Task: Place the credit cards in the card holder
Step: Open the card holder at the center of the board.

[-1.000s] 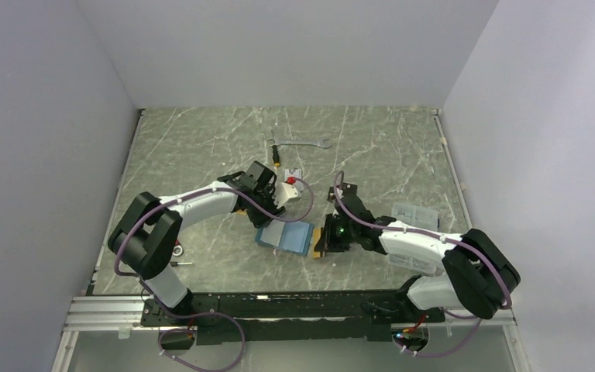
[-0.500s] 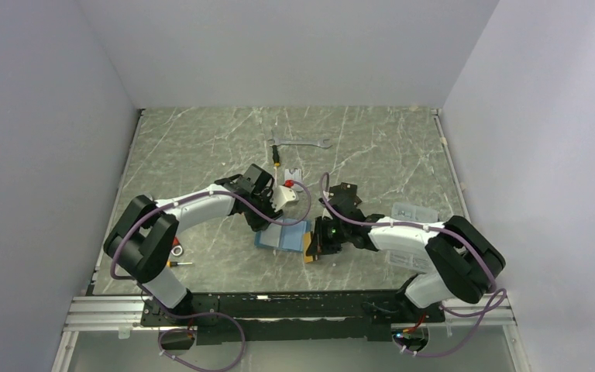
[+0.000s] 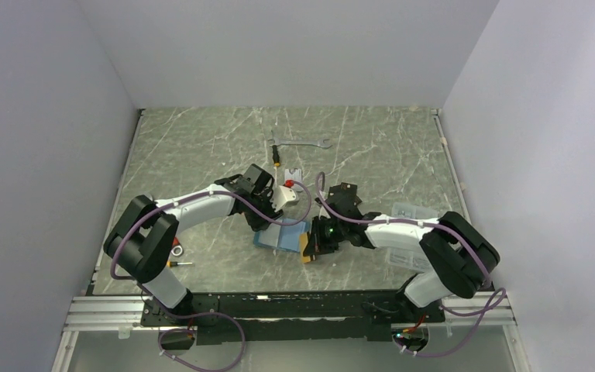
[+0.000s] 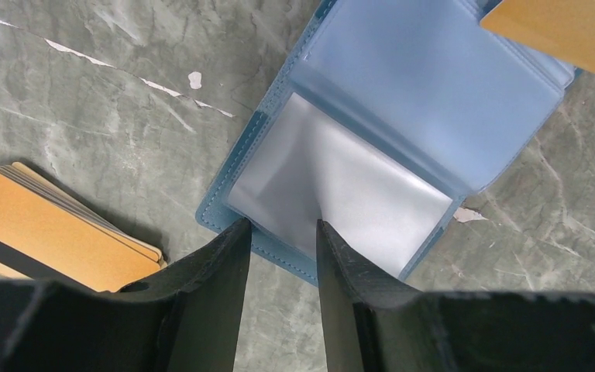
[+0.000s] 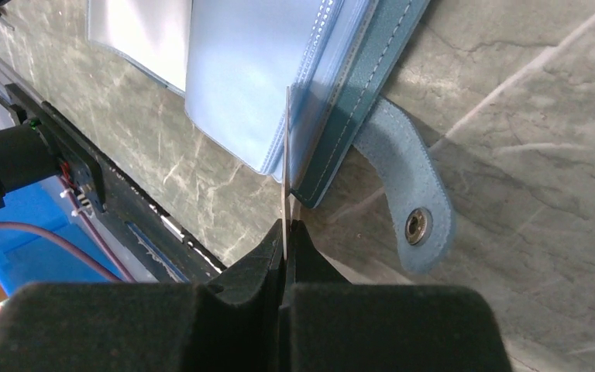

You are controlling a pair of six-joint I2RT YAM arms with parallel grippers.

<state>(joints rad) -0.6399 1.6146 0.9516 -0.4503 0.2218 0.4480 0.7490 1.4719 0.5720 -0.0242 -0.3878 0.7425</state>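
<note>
1. Plainly, the right gripper [image 5: 285,226] is clamped tight on one orange-gold card [image 4: 565,31]. Its own wrist view sees the card edge-on, as a thin line rising from between the pressed-together jaws toward the centre of the frame.
2. The card's far end lies against the pale blue pockets of the card holder [image 5: 248,85]. The holder lies spread open on the marbled table [image 5: 527,116], filling the upper left of that frame, with its snap tab [image 5: 407,194] flat on the stone at centre right.
3. Whether the card's tip has entered a pocket cannot be told, because the card is too thin when seen from its edge.
4. The left gripper [image 4: 280,226] has its jaws a little apart at the bottom centre of its own view. They stand at the holder's near edge, where a clear sleeve runs down toward the gap. It has hold of nothing visible, and whether the fingertips press on the holder cannot be told.
5. A stack of cards [image 4: 54,232] lies at the lower left of that frame, beside the holder but apart from it. Its top is gold with a black stripe, and it is partly cut off by the frame edge and by a finger.
6. In the overhead view the holder sits at centre between the two grippers, partly covered by them. The held card shows only as a small orange patch at the holder's lower right edge, and the stack cannot be made out.
</note>
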